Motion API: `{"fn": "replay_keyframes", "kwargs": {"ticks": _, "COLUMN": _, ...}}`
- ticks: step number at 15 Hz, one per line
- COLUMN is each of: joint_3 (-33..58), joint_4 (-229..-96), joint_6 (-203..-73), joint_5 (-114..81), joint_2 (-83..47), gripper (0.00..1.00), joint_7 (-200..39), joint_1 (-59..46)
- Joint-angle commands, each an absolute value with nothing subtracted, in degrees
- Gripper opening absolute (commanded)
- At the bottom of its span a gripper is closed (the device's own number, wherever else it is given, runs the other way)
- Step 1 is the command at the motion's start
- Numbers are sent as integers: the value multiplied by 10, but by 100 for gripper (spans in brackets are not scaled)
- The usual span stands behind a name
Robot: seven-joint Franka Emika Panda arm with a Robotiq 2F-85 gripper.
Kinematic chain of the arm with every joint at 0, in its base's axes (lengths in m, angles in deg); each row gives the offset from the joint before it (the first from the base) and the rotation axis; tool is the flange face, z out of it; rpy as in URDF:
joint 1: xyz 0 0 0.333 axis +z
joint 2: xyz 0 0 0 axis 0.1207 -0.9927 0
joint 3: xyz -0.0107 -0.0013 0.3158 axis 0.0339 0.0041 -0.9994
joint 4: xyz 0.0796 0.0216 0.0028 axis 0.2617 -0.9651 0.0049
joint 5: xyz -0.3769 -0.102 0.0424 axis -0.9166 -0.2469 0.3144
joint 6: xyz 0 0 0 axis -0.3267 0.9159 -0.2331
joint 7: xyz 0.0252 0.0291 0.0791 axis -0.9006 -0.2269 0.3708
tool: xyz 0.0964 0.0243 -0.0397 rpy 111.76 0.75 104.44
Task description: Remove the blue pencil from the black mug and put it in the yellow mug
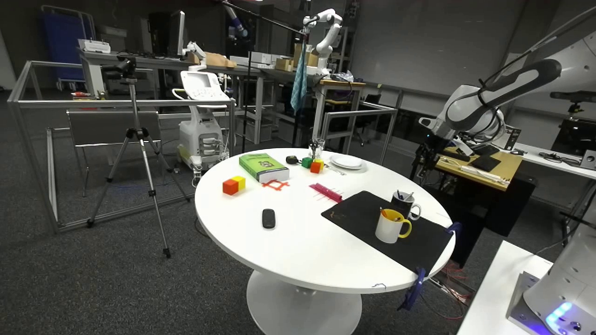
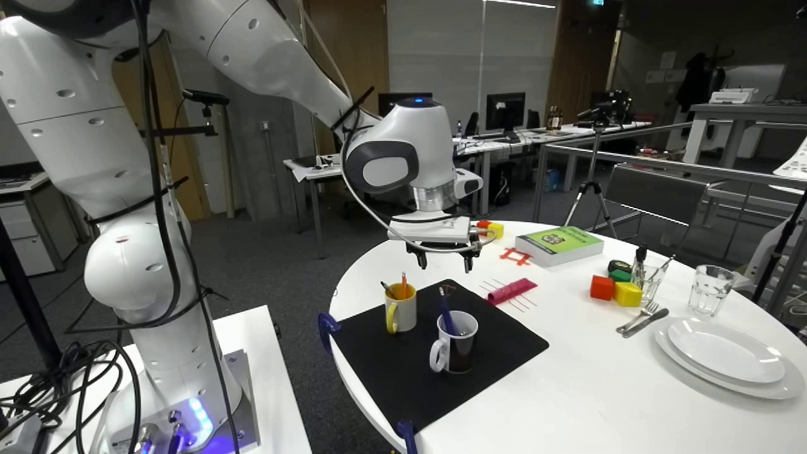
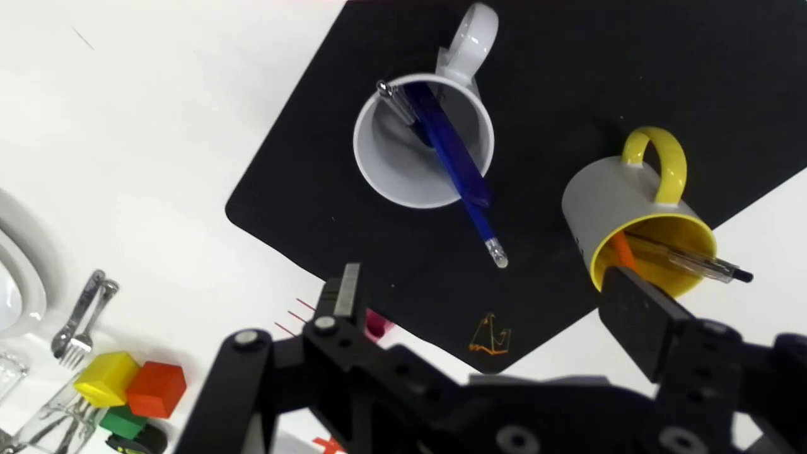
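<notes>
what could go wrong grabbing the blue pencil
The fingers might catch the darker pen alongside the blue pencil. The pencil leans, so a sideways pull could tip the black mug. The yellow mug holds an orange stick and a clear pen, so the pencil may snag there.

Has dark grey carpet (image 1: 116,288) beneath a round white table (image 1: 242,223) and, beyond it, a metal railing (image 1: 177,103). Includes desks (image 2: 539,136) bearing monitors (image 2: 505,113), a brown upright panel (image 2: 362,44) beside a pale wall (image 2: 435,50), and a bright strip (image 2: 522,3) above. Looks dim toward the back.
</notes>
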State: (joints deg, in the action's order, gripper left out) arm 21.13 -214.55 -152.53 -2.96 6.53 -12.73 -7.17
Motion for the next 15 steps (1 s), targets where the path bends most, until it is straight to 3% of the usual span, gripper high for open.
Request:
{"fn": "replay_keyframes", "kwargs": {"ticks": 1, "joint_3": 240, "joint_4": -2149, "joint_6": -1534, "joint_5": 87, "joint_2": 71, "gripper": 100, "joint_7": 29, "joint_1": -32}}
{"fn": "replay_keyframes", "kwargs": {"ticks": 6, "joint_3": 229, "joint_4": -2131, "joint_6": -1508, "joint_5": 192, "joint_2": 42, "gripper": 100, "joint_7": 204, "joint_1": -59}}
{"fn": "replay_keyframes", "kwargs": {"ticks": 15, "joint_3": 193, "joint_4": -2090, "joint_6": -1520, "joint_5": 248, "joint_2": -49, "gripper": 100, "joint_7": 272, "joint_1": -101}}
